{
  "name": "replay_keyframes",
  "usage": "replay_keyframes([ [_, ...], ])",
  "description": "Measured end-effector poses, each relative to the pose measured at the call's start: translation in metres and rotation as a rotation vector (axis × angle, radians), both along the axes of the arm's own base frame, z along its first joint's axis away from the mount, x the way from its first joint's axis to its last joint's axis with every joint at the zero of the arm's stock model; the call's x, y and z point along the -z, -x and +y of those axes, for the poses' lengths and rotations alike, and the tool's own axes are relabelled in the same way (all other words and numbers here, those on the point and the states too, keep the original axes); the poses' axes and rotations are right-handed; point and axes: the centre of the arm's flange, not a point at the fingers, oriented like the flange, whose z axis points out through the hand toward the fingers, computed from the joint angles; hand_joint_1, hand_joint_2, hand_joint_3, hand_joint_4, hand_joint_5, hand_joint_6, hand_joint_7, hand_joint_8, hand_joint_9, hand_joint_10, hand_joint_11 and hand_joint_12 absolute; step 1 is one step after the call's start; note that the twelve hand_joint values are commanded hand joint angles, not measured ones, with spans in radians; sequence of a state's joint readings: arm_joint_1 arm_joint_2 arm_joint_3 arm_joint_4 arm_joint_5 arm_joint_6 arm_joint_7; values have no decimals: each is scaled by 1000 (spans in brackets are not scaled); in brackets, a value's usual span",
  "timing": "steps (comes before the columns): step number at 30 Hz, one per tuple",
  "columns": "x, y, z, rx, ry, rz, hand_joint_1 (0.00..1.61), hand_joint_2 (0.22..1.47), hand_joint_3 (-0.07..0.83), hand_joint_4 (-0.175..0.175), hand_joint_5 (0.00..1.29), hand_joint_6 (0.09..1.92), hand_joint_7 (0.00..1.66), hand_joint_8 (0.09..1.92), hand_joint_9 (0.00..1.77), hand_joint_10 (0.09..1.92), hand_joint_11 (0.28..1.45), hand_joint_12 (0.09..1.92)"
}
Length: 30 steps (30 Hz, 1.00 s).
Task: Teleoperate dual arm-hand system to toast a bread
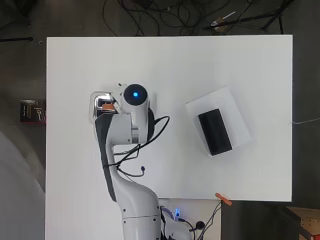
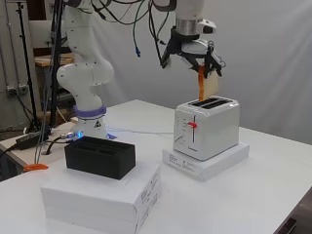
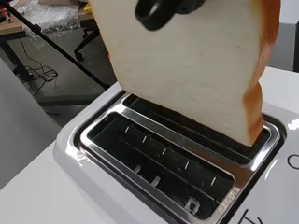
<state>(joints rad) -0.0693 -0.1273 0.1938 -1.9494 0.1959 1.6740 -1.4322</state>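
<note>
My hand (image 2: 191, 54) is closed on a slice of bread (image 2: 208, 86), fingers pinching its upper edge so that it hangs down from them. In the side view the hand sits in the upper middle of the frame, and the slice dangles just above the toaster (image 2: 207, 127), its lower edge close over the slots but not yet in them. In the wrist view the bread (image 3: 196, 60) fills the upper half of the frame, pale crumb facing the camera with a brown crust down its right edge, and a black fingertip (image 3: 161, 11) presses on it at the top. Under it lie the toaster's two slots (image 3: 163, 161) in a shiny metal surround; the lower corner of the slice hangs over the farther one. I cannot tell whether that corner touches the metal.

The toaster is white with a red lever on its front, and it stands on a flat white box (image 2: 207, 163) right of centre in the side view. In the overhead view my arm covers most of it, left of centre (image 1: 100, 105).

Well apart from it, at lower left of the side view, a black rack (image 2: 100, 156) sits on a white box (image 2: 105, 197); overhead they lie right of centre (image 1: 215, 131). All this rests on the white table (image 1: 170, 60).
</note>
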Motion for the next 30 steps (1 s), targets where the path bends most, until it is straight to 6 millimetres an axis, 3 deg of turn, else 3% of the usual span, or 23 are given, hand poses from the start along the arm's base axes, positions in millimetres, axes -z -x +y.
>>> replay_keyframes([
  [13, 2, -10, 11, 63, 10, 30, 1276, 1058, 0, -171, 926, 990, 1356, 423, 1485, 87, 775, 179],
  [16, 2, -12, 13, 66, 9, 32, 1365, 1069, 2, -175, 838, 1059, 1198, 591, 1220, 688, 779, 134],
  [18, 2, -12, 13, 66, 8, 31, 1379, 1076, 1, -175, 811, 1098, 1157, 642, 1162, 823, 780, 113],
  [30, 19, -13, 12, 68, 7, 52, 1383, 1072, 0, -175, 816, 1165, 1173, 584, 1163, 787, 770, 87],
])
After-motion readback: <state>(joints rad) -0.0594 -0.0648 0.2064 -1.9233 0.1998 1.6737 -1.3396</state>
